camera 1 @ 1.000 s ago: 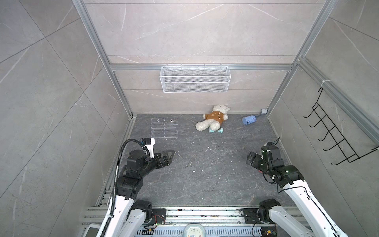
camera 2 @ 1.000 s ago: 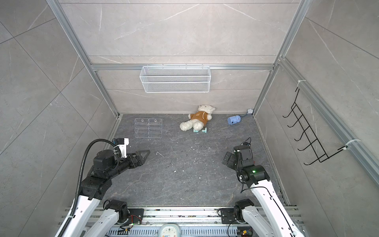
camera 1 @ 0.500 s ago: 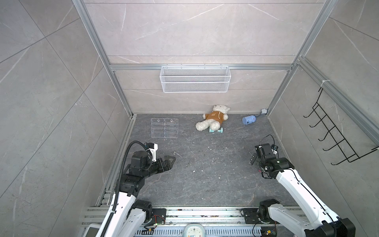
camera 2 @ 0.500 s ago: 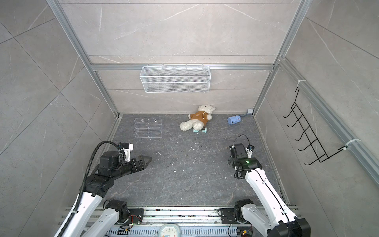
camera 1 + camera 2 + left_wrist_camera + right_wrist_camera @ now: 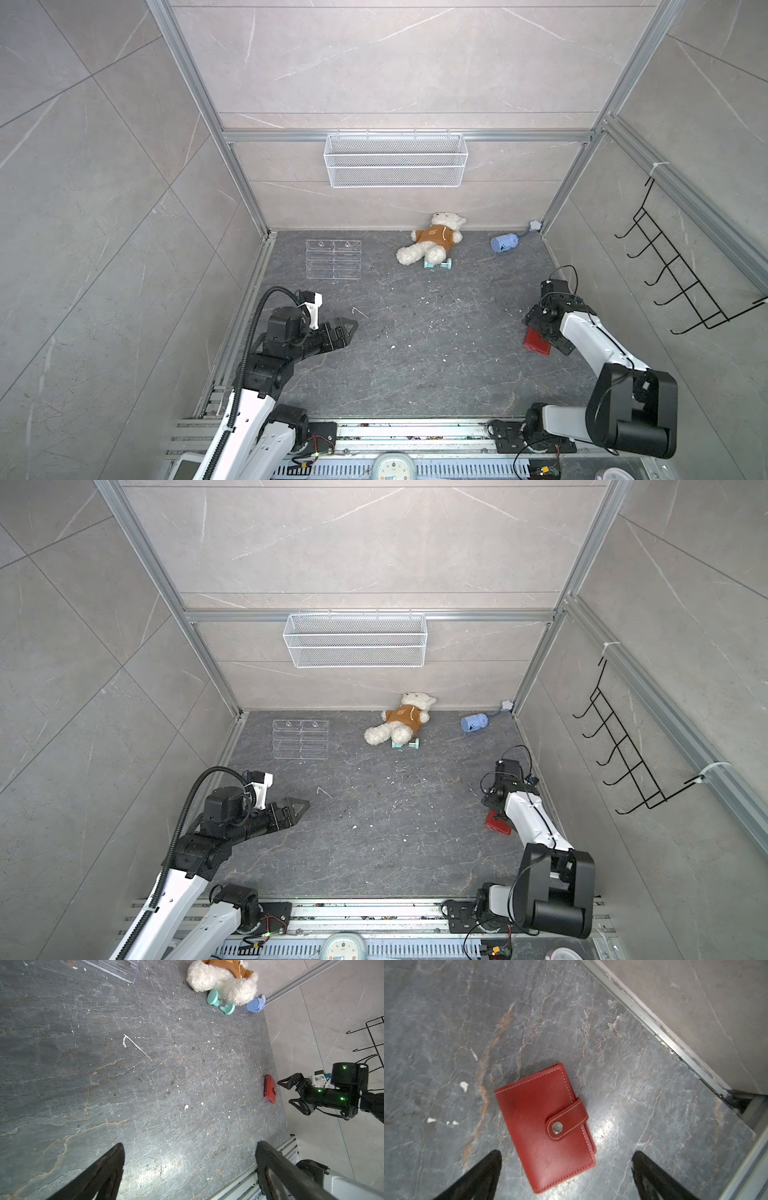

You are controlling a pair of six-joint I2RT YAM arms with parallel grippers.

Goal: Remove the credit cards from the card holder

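On the grey surface lies a shut red card holder — right pincer hangs over it, spread wide; left pincer spread too.

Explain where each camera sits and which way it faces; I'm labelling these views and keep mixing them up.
Top views: overhead behind the bases, looking down at the tabletop; both arms show.
Left wrist: on the left arm, facing across the tabletop toward the right gripper; open left gripper shows.
Right wrist: on the right arm, facing down at the card holder; its open fingertips show.
Shared: all show the card holder; all but right wrist, the teddy bear.
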